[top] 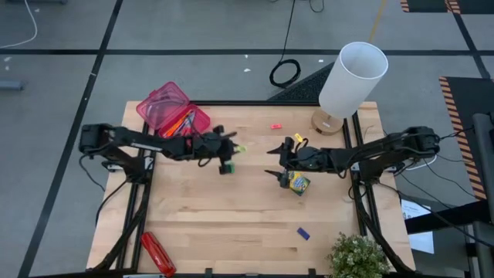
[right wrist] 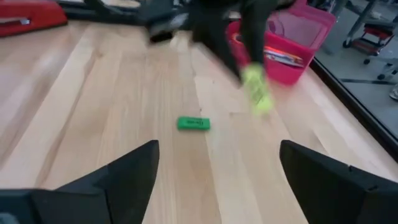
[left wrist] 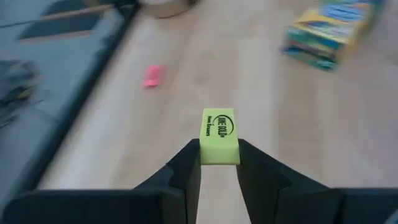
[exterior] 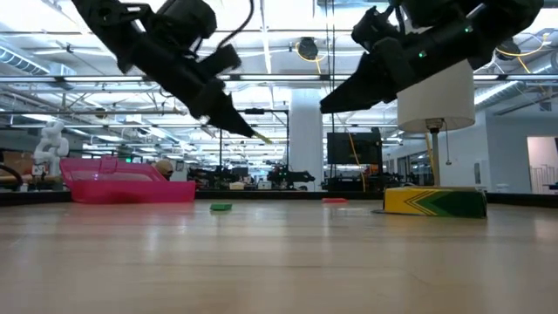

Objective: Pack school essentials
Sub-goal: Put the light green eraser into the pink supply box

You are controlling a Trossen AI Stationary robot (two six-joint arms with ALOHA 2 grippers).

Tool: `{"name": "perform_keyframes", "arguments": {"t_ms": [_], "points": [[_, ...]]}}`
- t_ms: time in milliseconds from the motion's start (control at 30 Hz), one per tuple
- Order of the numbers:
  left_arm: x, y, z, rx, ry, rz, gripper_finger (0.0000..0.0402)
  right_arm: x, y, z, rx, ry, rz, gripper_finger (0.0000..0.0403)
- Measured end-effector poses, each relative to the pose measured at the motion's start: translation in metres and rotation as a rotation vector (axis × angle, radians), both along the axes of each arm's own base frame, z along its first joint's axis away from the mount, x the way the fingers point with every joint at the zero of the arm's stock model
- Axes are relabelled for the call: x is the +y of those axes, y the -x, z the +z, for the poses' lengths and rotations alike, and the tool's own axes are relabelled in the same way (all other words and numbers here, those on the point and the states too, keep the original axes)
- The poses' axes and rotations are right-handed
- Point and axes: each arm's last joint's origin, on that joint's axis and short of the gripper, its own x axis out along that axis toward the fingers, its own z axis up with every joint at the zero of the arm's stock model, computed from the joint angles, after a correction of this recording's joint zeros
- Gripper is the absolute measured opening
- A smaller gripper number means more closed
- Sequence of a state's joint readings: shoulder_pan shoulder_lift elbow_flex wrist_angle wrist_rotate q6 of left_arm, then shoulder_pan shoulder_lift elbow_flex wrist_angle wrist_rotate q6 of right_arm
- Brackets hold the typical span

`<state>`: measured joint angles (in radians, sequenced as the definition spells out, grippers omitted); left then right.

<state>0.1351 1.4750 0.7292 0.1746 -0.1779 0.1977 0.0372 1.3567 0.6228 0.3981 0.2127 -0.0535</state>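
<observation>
**Left hand's got the yellow-green eraser, right hand is empty**

Left arm reaches in from the counter's left edge, stretched toward the middle, lifted off the wood. Its left hand point(left wrist: 219, 163) is pinching a yellow-green eraser point(left wrist: 219, 137) between both fingers. A green eraser point(right wrist: 193, 123) lies flat on the counter just beneath it. The pink pencil box point(top: 171, 108) with pens sits near the far-left corner.

Right arm comes from the right edge; the right hand point(right wrist: 217, 177) is spread wide, hovering beside the crayon box point(top: 298, 184) mid-counter.

Wooden table point(top: 231, 216) with pink box point(top: 171, 110), crayon box point(top: 298, 184), green eraser point(top: 226, 167), lamp point(top: 349, 83), red stapler point(top: 157, 253).
</observation>
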Motion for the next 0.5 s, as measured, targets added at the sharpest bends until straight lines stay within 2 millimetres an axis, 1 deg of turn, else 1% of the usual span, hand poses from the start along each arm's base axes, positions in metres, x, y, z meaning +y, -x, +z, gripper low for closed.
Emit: {"name": "perform_keyframes", "arguments": {"t_ms": [100, 267, 367, 500], "points": [[0.013, 0.014, 0.016, -0.003, -0.018, 0.099, 0.0097, 0.000, 0.003, 0.000, 0.027, 0.009, 0.004, 0.0321], [0.036, 0.043, 0.033, 0.037, -0.009, 0.222, 0.0097, 0.001, 0.004, -0.002, 0.052, 0.009, 0.007, 0.0312], [0.052, 0.058, 0.037, 0.066, -0.002, 0.300, 0.0097, 0.003, 0.005, -0.006, 0.086, -0.010, 0.007, 0.0309], [0.078, 0.078, 0.033, 0.128, 0.037, 0.440, 0.0097, 0.006, 0.006, -0.007, 0.090, -0.042, 0.006, 0.0309]]}}
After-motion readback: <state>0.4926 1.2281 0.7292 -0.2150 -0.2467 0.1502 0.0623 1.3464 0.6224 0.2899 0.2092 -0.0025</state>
